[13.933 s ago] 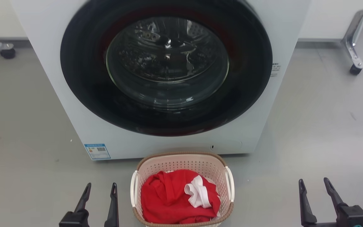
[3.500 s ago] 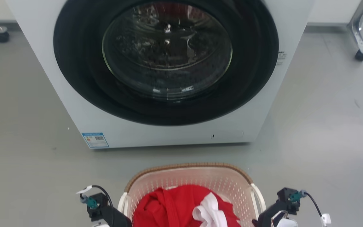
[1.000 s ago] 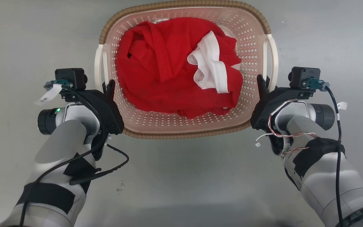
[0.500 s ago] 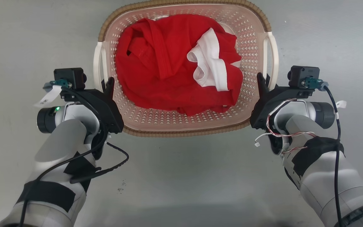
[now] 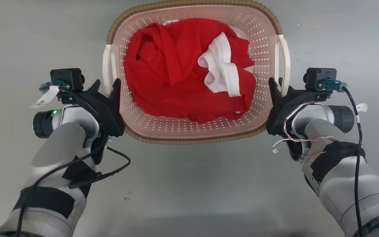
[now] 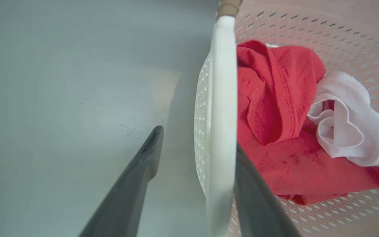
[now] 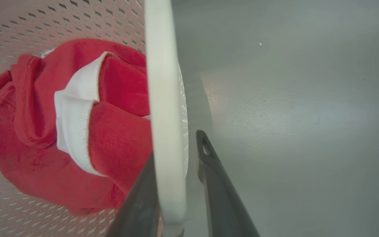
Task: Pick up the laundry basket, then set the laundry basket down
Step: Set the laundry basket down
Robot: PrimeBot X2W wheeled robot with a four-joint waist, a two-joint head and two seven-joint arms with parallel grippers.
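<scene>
At the left gripper [image 5: 106, 84]: spread wide astride the left handle [image 6: 222, 98] of the laundry basket [image 5: 192, 140], with the outer finger [image 6: 137, 177] well clear of it over the grey floor [image 6: 61, 82] and the inner finger [image 6: 255, 197] down inside the basket, just beside the handle. Gripping nothing.

At the right gripper [image 5: 276, 83]: set narrowly astride the right handle [image 7: 164, 98], with the inner finger [image 7: 140, 204] against it and a thin sliver of gap at the outer finger [image 7: 215, 184]. Cannot tell whether pinching the handle or merely close about it.

Between the two grippers, in the upper middle of the head view: the basket itself, over the floor, with a crumpled red garment [image 5: 176, 82] inside and a white piece of cloth [image 5: 220, 72] on top of that.
</scene>
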